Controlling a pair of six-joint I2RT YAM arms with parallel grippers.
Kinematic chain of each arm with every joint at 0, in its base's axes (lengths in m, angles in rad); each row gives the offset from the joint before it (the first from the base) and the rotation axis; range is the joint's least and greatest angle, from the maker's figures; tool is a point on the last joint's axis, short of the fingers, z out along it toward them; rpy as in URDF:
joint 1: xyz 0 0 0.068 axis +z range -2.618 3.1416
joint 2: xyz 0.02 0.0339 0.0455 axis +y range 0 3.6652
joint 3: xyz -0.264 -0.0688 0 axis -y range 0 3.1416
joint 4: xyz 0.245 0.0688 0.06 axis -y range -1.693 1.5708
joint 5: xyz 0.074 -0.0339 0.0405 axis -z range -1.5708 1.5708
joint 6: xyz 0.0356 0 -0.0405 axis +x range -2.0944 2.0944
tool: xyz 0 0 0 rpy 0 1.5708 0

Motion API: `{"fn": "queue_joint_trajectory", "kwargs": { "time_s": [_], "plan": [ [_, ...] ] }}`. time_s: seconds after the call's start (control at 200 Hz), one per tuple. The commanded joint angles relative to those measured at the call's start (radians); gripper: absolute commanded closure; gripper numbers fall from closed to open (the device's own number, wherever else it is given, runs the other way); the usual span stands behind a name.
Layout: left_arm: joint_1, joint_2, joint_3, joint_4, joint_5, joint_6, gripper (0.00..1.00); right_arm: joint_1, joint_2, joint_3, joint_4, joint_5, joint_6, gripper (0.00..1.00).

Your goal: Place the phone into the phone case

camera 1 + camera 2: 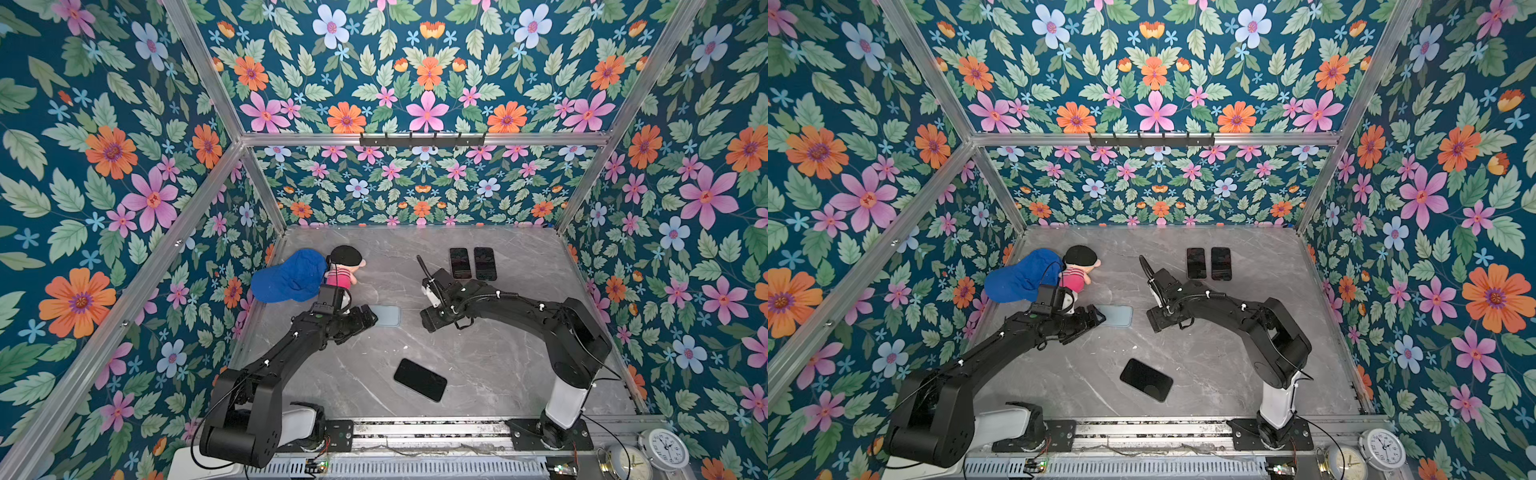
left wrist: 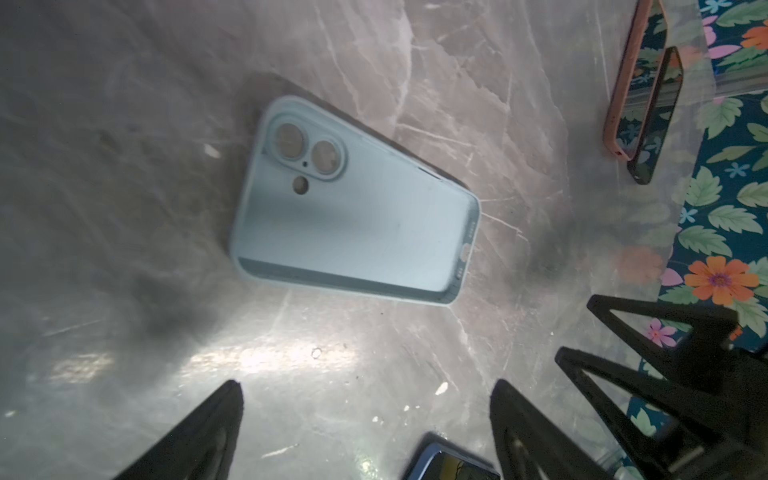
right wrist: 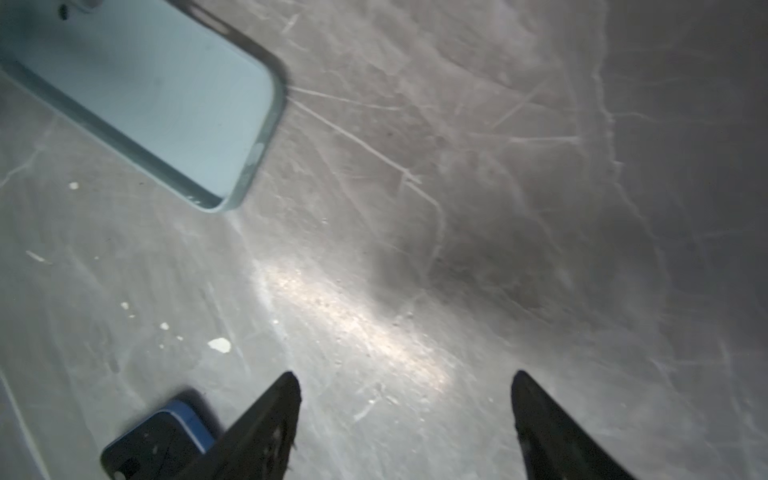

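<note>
A: Left wrist view: the phone case [image 2: 353, 208] lies on the marble table [image 2: 124, 124] with its hollow side up, camera cut-outs showing, and nothing inside it. The left gripper [image 2: 365, 399] hangs just short of it, its two black fingers spread wide with only bare tabletop between them.

B: And the phone?

A: Both top views show the phone [image 1: 420, 380] flat and screen-up near the front edge, well apart from the case [image 1: 386, 316]. Neither arm touches it. The right gripper [image 3: 405, 386] is likewise parted and empty, hovering over bare marble to the right of the case; a blue-edged corner of the phone [image 3: 158, 436] shows in its wrist view.

B: So how far along is the task?

A: Judged from this layout, hardly begun: the case is exposed and ready, but the phone is not yet picked up, carried over, aligned or pressed in.

B: Other items?

A: Two further dark phones [image 1: 473, 263] lie side by side near the back; a blue cap [image 1: 291, 276] and a doll [image 1: 345, 268] sit at the rear left, clear of the work.
</note>
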Motion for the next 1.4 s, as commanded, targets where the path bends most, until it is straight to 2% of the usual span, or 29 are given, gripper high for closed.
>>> {"fn": "queue_joint_trajectory", "kwargs": {
  "time_s": [0.0,0.495,0.665,1.035,1.395],
  "plan": [
    [0.020,0.016,0.000,0.020,0.014,0.032,0.06,0.017,0.008,0.001,0.040,-0.031,-0.019,0.21],
    [0.029,0.187,0.045,0.140,0.033,0.053,0.12,0.031,0.002,-0.049,0.113,-0.059,0.006,0.22],
    [0.025,0.254,0.072,0.204,0.077,0.036,0.15,0.032,-0.001,-0.061,0.120,-0.055,0.010,0.22],
    [-0.031,0.386,0.192,0.262,0.117,0.021,0.16,0.037,-0.030,-0.102,0.114,-0.041,0.024,0.22],
    [-0.065,0.465,0.286,0.286,0.144,0.018,0.16,0.100,-0.076,-0.135,0.053,-0.004,0.037,0.22]
  ]
}}
